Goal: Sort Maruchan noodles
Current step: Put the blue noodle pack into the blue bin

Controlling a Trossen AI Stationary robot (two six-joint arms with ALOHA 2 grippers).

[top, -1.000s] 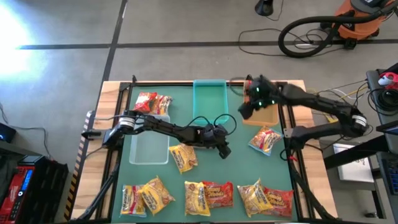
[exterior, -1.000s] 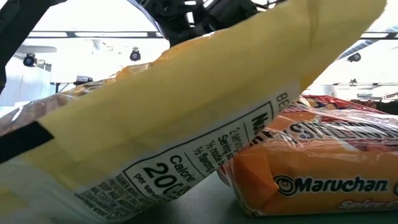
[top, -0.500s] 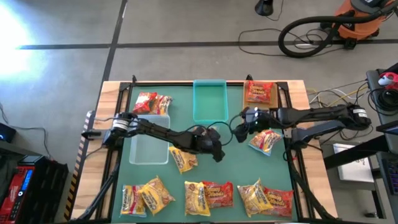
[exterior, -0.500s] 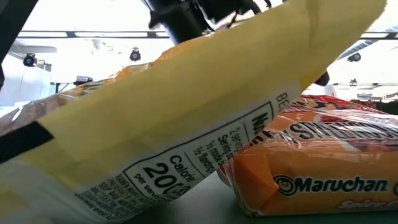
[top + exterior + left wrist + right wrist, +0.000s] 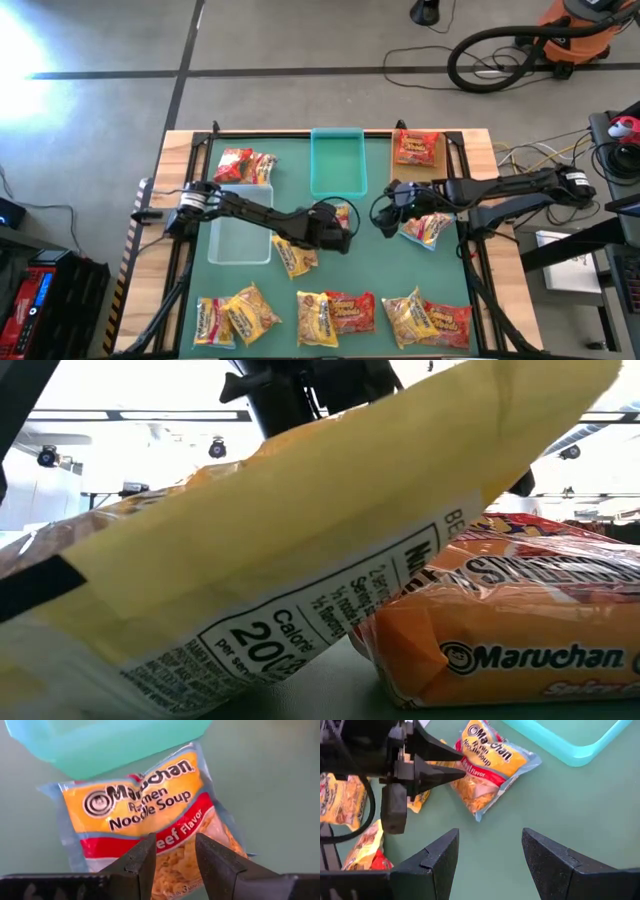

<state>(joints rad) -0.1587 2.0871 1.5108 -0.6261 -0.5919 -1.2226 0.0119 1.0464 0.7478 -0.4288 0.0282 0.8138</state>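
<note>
The green worktop (image 5: 380,270) holds a teal tray (image 5: 337,160), just past the left end effector (image 5: 172,857). A beef noodle packet (image 5: 145,815) lies flat right in front of that end effector, touching the tray's edge. Its fingers are partly open over the packet's end, holding nothing. The right end effector (image 5: 490,857), close beside the packet, is partly open and holds nothing.

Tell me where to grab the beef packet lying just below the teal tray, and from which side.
Take the beef packet from above, across its noodle end, away from the teal tray beside its label end. It lies flat on the mat, so only a top-down pinch works. The left pincer already sits there, open.
</note>
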